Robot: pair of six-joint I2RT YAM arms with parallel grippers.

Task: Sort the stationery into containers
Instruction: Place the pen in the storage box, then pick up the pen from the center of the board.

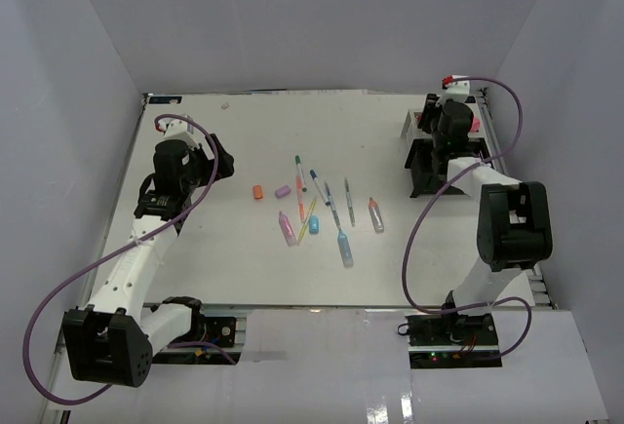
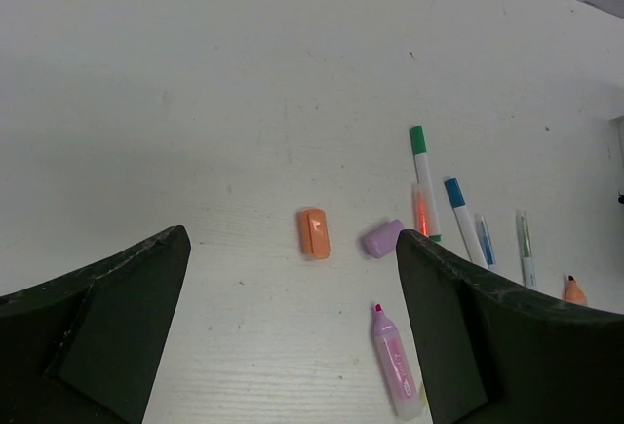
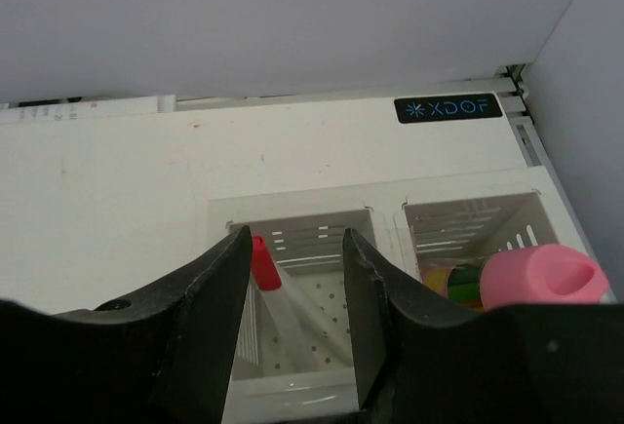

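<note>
Loose stationery lies mid-table: an orange eraser [image 1: 257, 191], a purple eraser [image 1: 283, 191], a pink marker [image 1: 288, 227], a green-capped pen [image 1: 300, 173] and a blue marker [image 1: 345, 248]. My left gripper [image 1: 222, 161] hovers open just left of them. Between its fingers, the left wrist view shows the orange eraser [image 2: 314, 232], purple eraser [image 2: 382, 239] and pink marker [image 2: 397, 363]. My right gripper [image 3: 295, 239] is open over a white mesh compartment [image 3: 312, 224] of the containers [image 1: 424, 166]. A red-capped pen [image 3: 263, 263] stands inside, leaning by the left finger.
The neighbouring mesh compartment [image 3: 478, 214] holds coloured items and a rounded pink object [image 3: 541, 278]. The containers sit at the far right by the side wall. More thin pens [image 2: 464, 214] lie right of the left gripper. White walls enclose the table on three sides.
</note>
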